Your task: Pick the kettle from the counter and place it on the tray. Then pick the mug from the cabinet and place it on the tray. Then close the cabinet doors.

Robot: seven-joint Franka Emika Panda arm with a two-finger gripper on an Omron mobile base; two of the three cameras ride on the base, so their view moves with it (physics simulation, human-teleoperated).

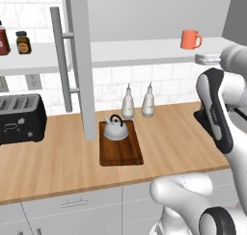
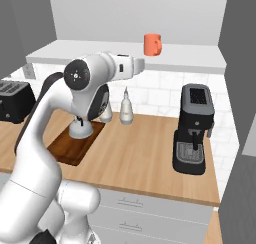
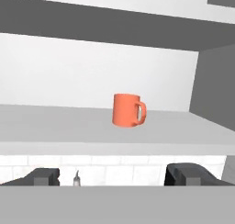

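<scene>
Kettle point(image 1: 116, 127) sits on tray point(image 1: 120, 143). Mug point(image 3: 128, 110) upright on cabinet shelf point(image 3: 55, 126). Gripper point(image 3: 121, 176) jaws wide, empty, facing the mug.

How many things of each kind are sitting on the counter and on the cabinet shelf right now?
Kettle: 1
Tray: 1
White bottles: 2
Toaster: 1
Coffee machine: 1
Mug: 1
Jars: 2
Total: 9
</scene>
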